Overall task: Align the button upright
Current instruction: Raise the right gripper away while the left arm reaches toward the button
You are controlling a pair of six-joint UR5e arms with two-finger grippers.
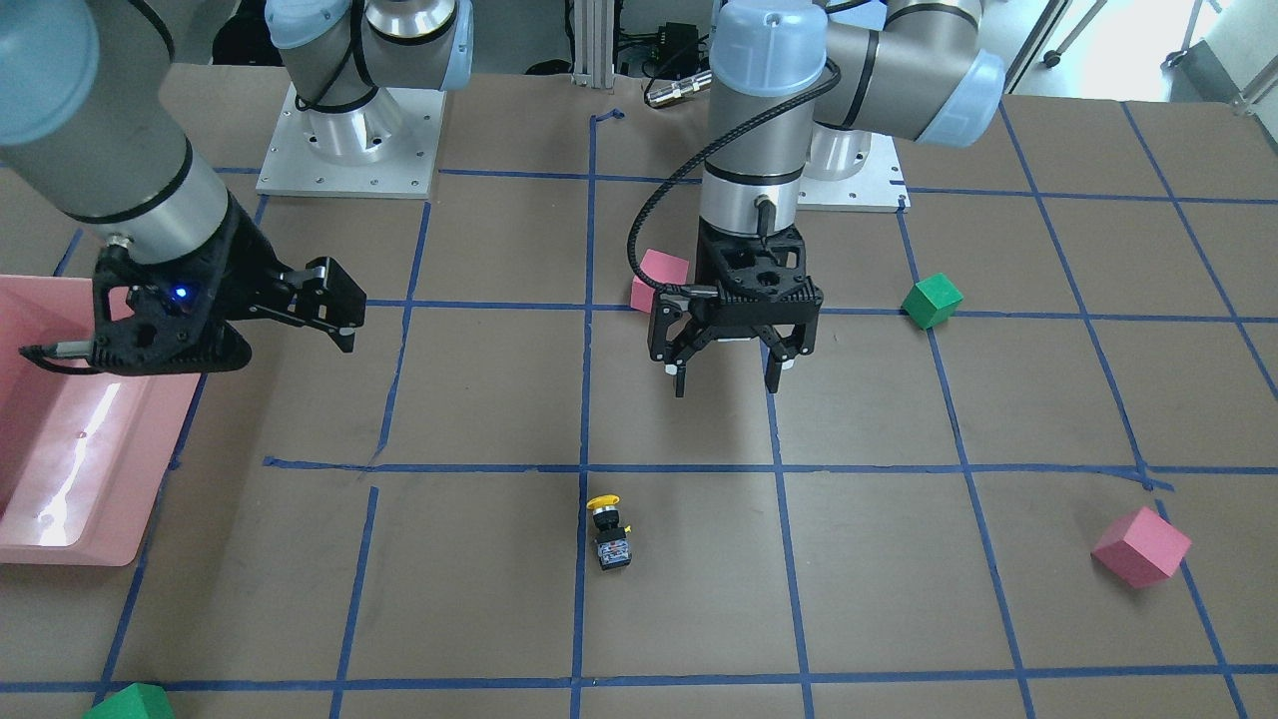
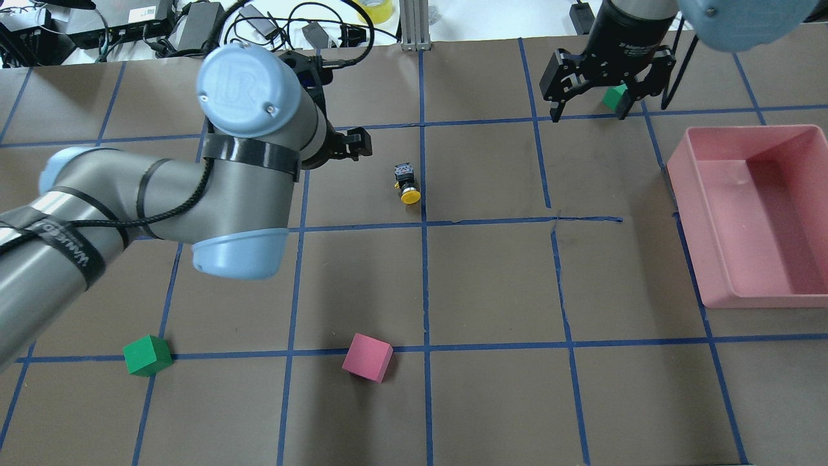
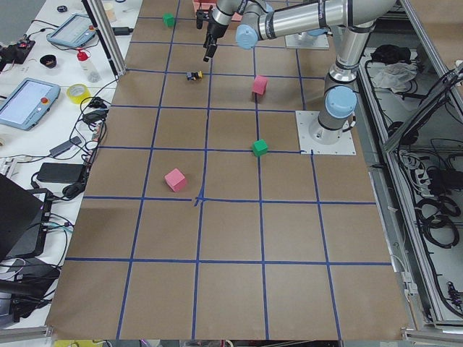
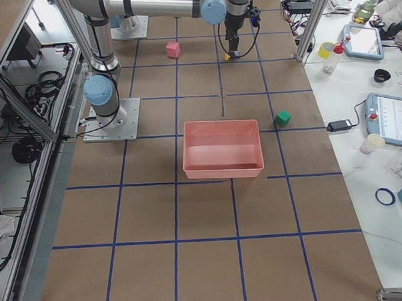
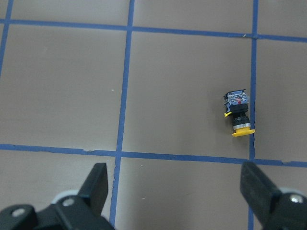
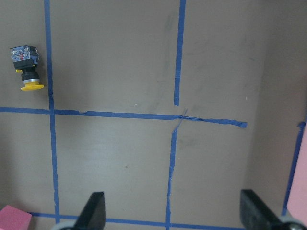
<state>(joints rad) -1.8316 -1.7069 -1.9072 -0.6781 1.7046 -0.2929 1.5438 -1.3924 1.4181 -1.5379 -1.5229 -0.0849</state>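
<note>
The button (image 1: 609, 534) lies on its side on the brown table beside a blue tape line, its yellow cap pointing toward the robot. It also shows in the overhead view (image 2: 406, 183), the left wrist view (image 5: 238, 113) and the right wrist view (image 6: 26, 67). My left gripper (image 1: 725, 384) is open and empty, hanging above the table short of the button; its fingers (image 5: 98, 187) stand wide apart. My right gripper (image 2: 590, 113) is open and empty, off to the button's side near the bin.
A pink bin (image 2: 763, 299) stands on the robot's right. A pink cube (image 2: 367, 356) and a green cube (image 2: 147, 355) lie near the robot's side. A green cube (image 2: 614, 97) sits near the bin. Another pink cube (image 1: 1140, 546) lies at the far side.
</note>
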